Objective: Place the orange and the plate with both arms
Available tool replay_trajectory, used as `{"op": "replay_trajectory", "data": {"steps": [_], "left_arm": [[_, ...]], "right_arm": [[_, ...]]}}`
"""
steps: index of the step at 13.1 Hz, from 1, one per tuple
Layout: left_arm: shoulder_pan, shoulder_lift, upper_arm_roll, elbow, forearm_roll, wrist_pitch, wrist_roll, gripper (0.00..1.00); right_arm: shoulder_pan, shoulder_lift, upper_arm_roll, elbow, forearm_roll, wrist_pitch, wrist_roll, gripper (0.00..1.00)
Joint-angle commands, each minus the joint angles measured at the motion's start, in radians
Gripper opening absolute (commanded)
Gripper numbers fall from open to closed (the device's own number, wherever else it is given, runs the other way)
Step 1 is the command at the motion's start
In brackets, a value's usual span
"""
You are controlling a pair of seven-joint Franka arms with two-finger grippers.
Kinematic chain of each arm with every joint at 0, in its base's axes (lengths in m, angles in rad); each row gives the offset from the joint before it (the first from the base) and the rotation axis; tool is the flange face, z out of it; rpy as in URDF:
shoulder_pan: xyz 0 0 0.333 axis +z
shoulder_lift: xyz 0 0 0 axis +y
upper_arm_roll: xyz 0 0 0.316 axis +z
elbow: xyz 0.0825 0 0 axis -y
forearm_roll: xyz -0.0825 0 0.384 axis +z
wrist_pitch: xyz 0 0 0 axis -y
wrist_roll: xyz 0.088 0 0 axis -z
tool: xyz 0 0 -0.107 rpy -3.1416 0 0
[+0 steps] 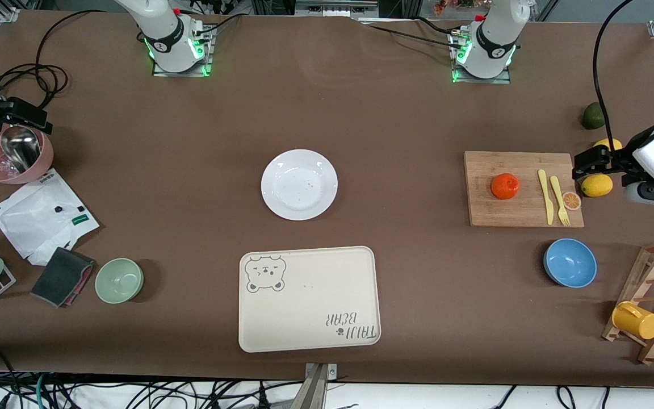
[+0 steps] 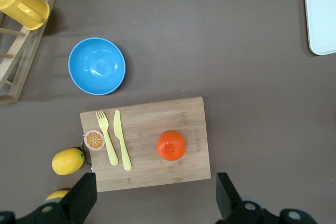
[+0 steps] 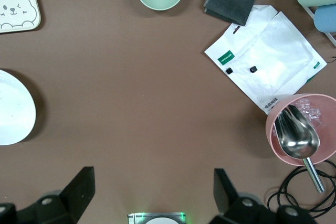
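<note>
The orange (image 1: 504,186) sits on a wooden cutting board (image 1: 508,213) toward the left arm's end of the table; it also shows in the left wrist view (image 2: 171,145). The white plate (image 1: 299,184) lies in the middle of the table, farther from the front camera than the bear-print tray; its edge shows in the right wrist view (image 3: 13,107). My left gripper (image 1: 590,162) (image 2: 155,200) is open and empty, high in the air beside the board, over the lemons. My right gripper (image 1: 6,113) (image 3: 152,195) is open and empty, high over the pink bowl's area.
A cream bear-print tray (image 1: 309,298) lies nearest the front camera. A yellow knife, fork (image 1: 558,200) and orange slice lie on the board. Two lemons (image 1: 596,185), an avocado, a blue bowl (image 1: 570,262), a cup rack, a green bowl (image 1: 119,280), a pink bowl with a scoop (image 1: 12,154) and a white bag stand around.
</note>
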Motion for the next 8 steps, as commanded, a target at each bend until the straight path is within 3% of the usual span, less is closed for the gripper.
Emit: {"op": "replay_trajectory", "data": {"steps": [1, 8], "left_arm": [[-0.003, -0.002, -0.006, 0.007, 0.027, 0.003, -0.016, 1.0], [-0.017, 0.01, -0.007, 0.004, 0.029, -0.005, -0.005, 1.0]], "right_arm": [[0.0, -0.002, 0.005, 0.011, 0.001, -0.008, 0.013, 1.0], [0.0, -0.002, 0.006, 0.011, 0.001, -0.006, 0.013, 1.0]]}}
